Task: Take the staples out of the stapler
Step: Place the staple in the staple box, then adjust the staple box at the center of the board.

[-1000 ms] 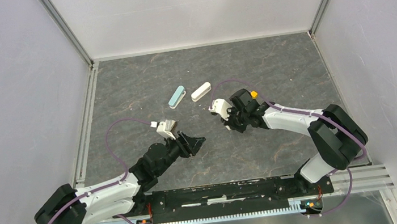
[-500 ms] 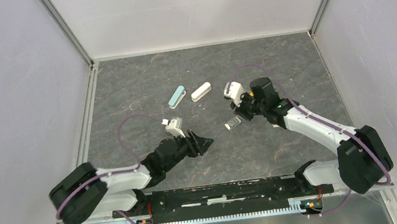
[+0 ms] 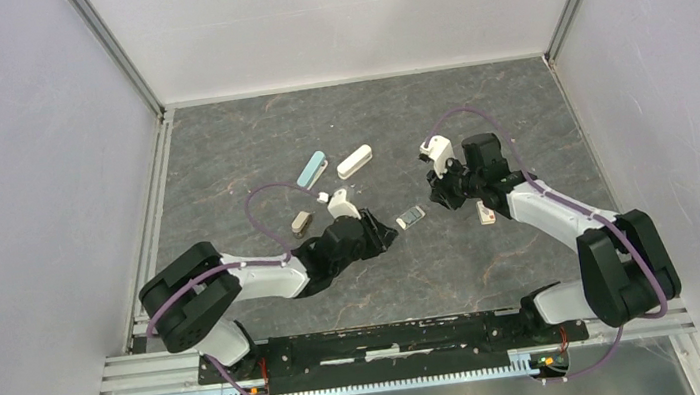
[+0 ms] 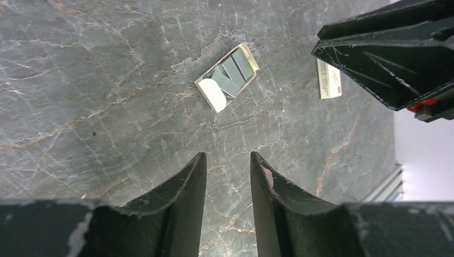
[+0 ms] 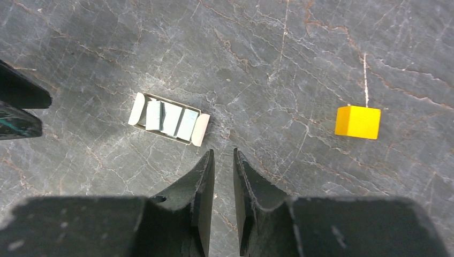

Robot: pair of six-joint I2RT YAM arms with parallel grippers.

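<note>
The staples [image 4: 234, 69] are short grey strips lying side by side in a small open cardboard tray on the table; they also show in the right wrist view [image 5: 166, 118] and the top view [image 3: 410, 216]. My left gripper [image 4: 228, 155] is open and empty, just short of the tray [image 3: 386, 236]. My right gripper [image 5: 223, 151] is empty with its jaws a narrow gap apart, just right of the tray [image 3: 437, 197]. The teal stapler [image 3: 311, 170] and the white stapler [image 3: 355, 162] lie farther back.
A small white box with a red mark [image 4: 328, 78] lies right of the tray [image 3: 485, 211]. A yellow cube [image 5: 357, 122] sits on the table beyond my right gripper. A small beige object [image 3: 301, 223] lies beside my left arm.
My right gripper has risen and moved a little to the right and farther out. My left gripper has moved right, up to the tray.
</note>
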